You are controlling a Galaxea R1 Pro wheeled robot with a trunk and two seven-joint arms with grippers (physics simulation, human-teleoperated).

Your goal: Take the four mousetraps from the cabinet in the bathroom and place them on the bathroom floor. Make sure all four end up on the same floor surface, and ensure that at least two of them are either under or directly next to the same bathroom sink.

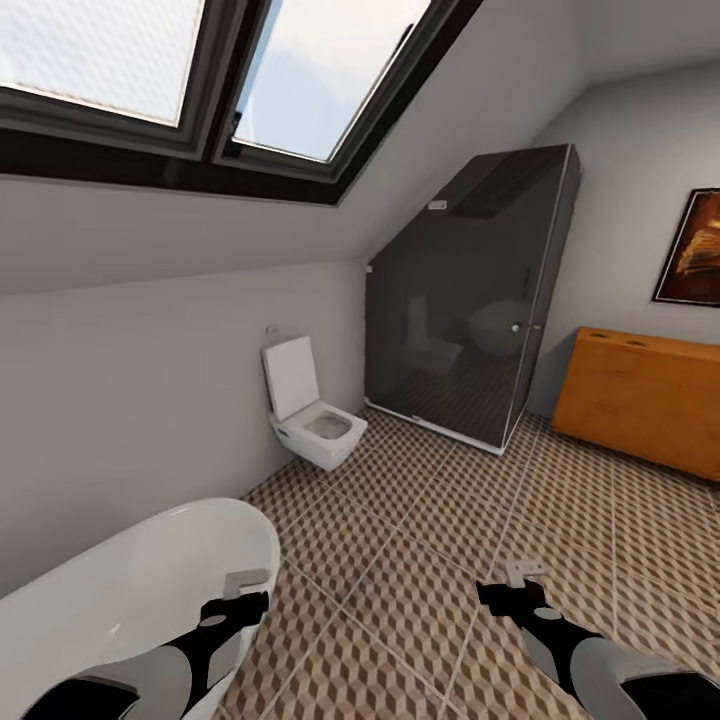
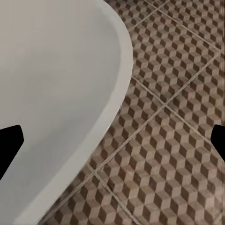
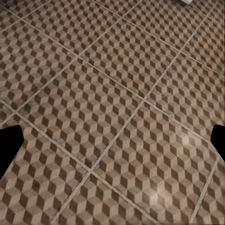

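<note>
The white bathtub [image 1: 130, 590] holds nothing, the orange-brown cabinet [image 1: 640, 400] stands closed across the cube-patterned bathroom floor [image 1: 420, 560], and both left gripper [image 2: 112, 140] and right gripper [image 3: 112, 140] are spread.

White oval bathtub [image 1: 130, 590] seen near left, against grey wall. White wall-hung toilet [image 1: 310, 415] with raised lid mounted farther along same wall. Dark tinted glass shower enclosure [image 1: 470, 300] placed in far corner. Skylight windows [image 1: 200, 70] set in sloped ceiling. Framed picture [image 1: 693, 248] hung far right.
</note>
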